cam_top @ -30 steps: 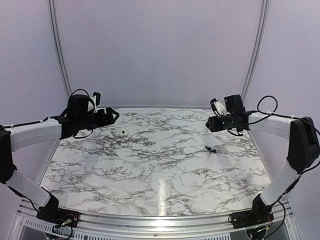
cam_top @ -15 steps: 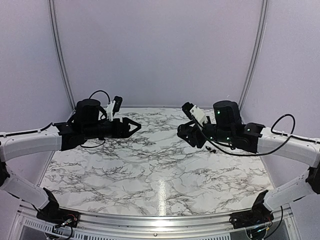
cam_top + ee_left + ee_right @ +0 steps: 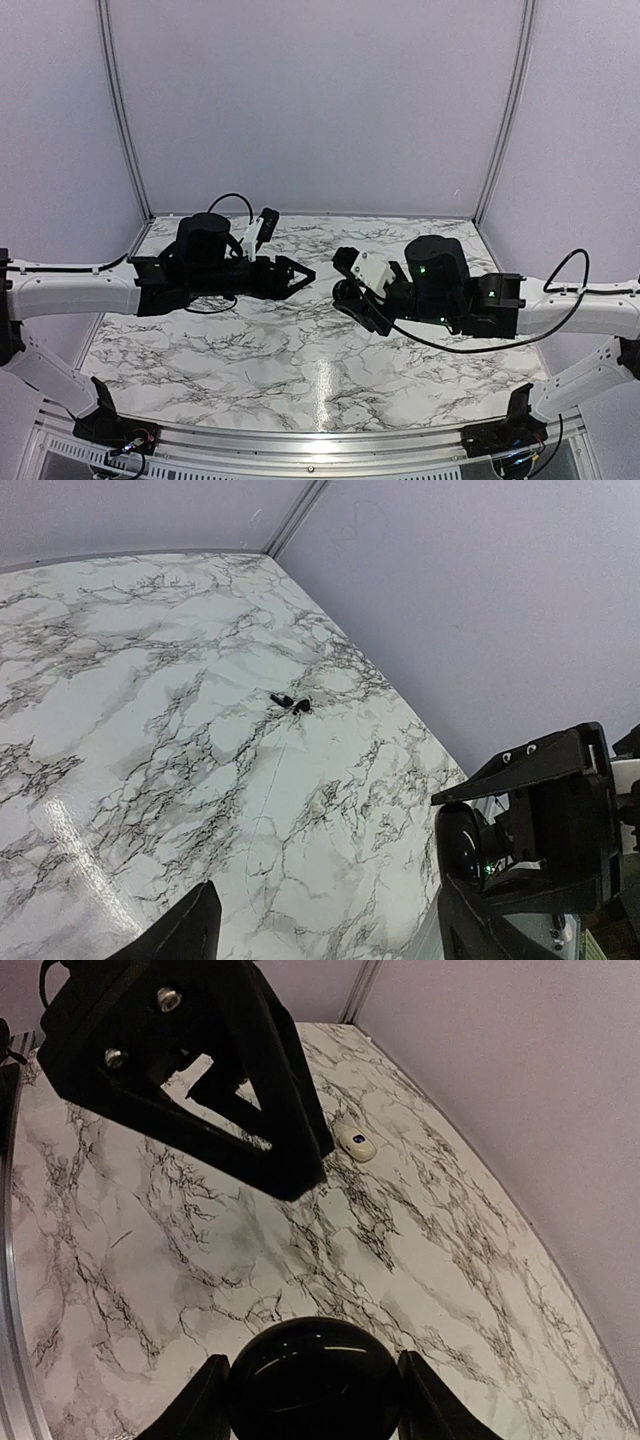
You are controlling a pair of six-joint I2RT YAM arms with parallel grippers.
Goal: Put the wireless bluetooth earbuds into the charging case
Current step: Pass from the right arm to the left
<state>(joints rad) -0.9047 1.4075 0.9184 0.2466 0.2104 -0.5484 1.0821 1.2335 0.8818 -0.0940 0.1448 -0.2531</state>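
Marble-patterned white and grey tabletop lay beneath two white-and-black robot arms reaching inward from either side. The left arm and the right arm were held level above the surface, so their grippers faced each other near the middle, close but apart. The pose read as a meeting of tools, not a reach for anything on the table. The left gripper had its black triangular fingers spread with nothing between them, apparently free for the next pick. The right gripper was clamped on a glossy black round puck, both fingers pressed to its sides. That puck had been brought in toward the open left gripper, apparently to be handed over. The small cream-white rounded plastic charging case sat on the marble behind the left gripper, on the left arm's side. It was well apart from the two tiny black wireless earbuds, which lay side by side on the right arm's side, outside the case. The case's lid looked shut.
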